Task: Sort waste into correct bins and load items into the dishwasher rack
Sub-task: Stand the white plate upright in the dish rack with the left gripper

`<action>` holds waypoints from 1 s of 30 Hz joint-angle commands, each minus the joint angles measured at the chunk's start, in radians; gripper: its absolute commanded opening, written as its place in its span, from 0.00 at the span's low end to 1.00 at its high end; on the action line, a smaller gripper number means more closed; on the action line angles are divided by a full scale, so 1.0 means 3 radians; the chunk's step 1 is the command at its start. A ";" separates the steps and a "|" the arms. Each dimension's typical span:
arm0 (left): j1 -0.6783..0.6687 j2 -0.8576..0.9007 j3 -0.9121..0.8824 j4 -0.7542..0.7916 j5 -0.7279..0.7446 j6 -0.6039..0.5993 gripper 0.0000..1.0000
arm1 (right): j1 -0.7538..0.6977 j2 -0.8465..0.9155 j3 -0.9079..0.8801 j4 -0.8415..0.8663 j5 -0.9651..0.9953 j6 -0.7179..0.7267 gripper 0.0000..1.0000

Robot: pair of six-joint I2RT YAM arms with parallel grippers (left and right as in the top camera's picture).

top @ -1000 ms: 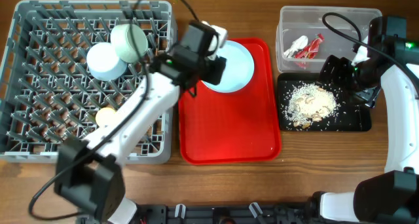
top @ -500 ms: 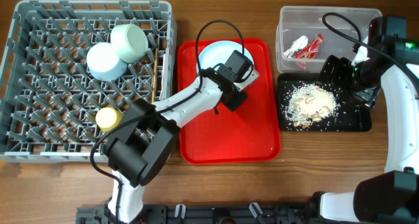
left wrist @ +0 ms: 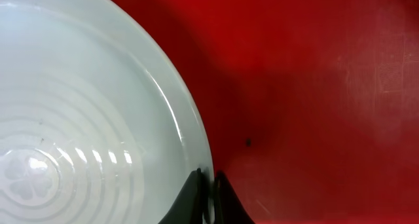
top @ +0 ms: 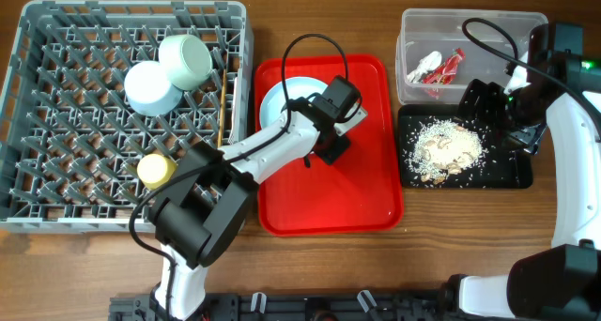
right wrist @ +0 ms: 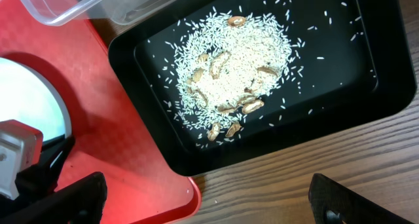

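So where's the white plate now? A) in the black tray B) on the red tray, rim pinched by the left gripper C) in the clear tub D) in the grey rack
B: the plate lies on the red tray, with the left gripper closed on its rim.

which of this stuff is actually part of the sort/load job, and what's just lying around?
Job:
dishwasher rack, with left bowl, right bowl, yellow cup and chopstick inside it
plate, pinched by left gripper
clear tub with wrapper and paper
black tray with food scraps

Lying about:
red serving tray, under the plate
table
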 commanded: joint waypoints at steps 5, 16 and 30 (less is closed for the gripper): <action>0.0001 -0.0406 0.0113 -0.0010 -0.0029 -0.0601 0.04 | -0.0001 -0.0071 0.0005 -0.0004 0.0034 -0.0057 1.00; 0.0420 -0.1666 0.0116 0.0046 0.0242 -0.0902 0.04 | -0.0001 -0.0071 0.0005 -0.0020 0.0034 -0.0060 1.00; 0.2124 -0.1752 0.0114 0.0205 0.2614 -0.1443 0.04 | -0.0001 -0.0071 0.0004 -0.0033 0.0029 -0.0056 1.00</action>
